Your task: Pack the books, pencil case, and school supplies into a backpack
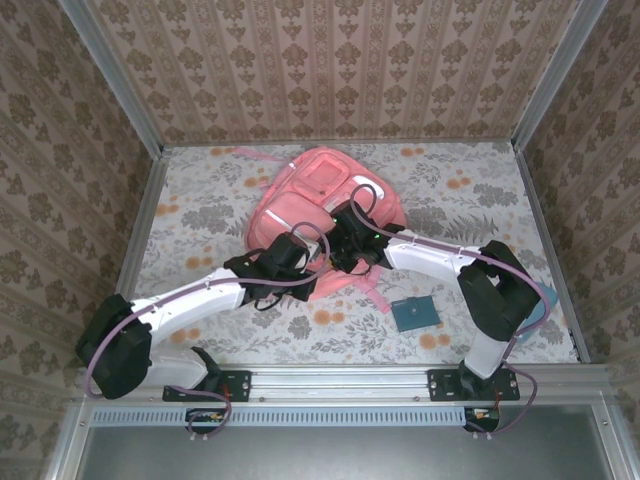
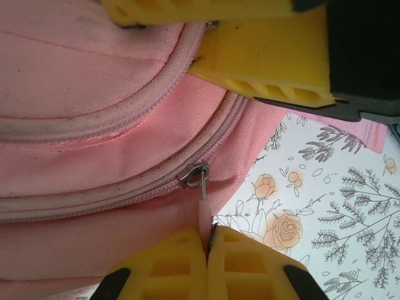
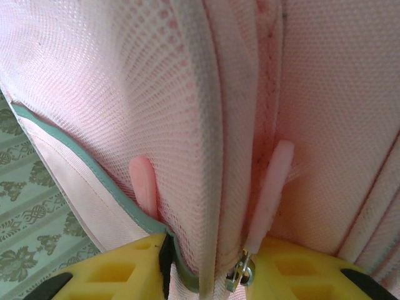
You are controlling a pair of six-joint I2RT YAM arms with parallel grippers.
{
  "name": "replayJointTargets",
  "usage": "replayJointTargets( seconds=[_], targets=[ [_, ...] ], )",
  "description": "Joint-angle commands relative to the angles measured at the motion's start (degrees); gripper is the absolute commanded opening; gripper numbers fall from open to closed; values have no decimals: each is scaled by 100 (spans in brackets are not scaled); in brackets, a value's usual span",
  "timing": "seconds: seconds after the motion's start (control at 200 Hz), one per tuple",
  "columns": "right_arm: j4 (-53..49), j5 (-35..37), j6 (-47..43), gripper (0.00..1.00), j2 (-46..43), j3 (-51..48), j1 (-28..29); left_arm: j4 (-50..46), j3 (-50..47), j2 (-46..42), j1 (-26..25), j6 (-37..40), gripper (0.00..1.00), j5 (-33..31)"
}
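One teal book (image 1: 415, 313) lay unpacked on the table (image 1: 480, 200), apart from the backpack (image 1: 325, 195), which sat mid-table. The left gripper (image 2: 207, 244) pinched the zipper pull (image 2: 203, 209). The right gripper (image 3: 206, 275) was closing around a fold of the backpack. Packing looked unfinished; what was already inside, I couldn't tell.

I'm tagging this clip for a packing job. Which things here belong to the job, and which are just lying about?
Part of the job:
- backpack
- small teal book on the table
- zipper pull, pinched by the left gripper
- right gripper, its fingers closing around backpack fabric

Just surroundings:
- floral tablecloth
- wallpapered walls
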Motion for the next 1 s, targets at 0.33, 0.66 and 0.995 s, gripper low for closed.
replayJointTargets(
  seconds=[0.33, 0.66, 0.995],
  targets=[
    [-463, 236, -770, 3, -1021, -513, -290, -536, 174, -493, 244, 191, 0, -994],
    [-688, -442, -1818, 2, -1642, -832, -1053, -585, 185, -421, 1164, 340, 0, -791],
    [-1070, -1508, -3278, 4, -888, -6, -1588, -387, 363, -729, 1612, 446, 0, -737]
  ],
)
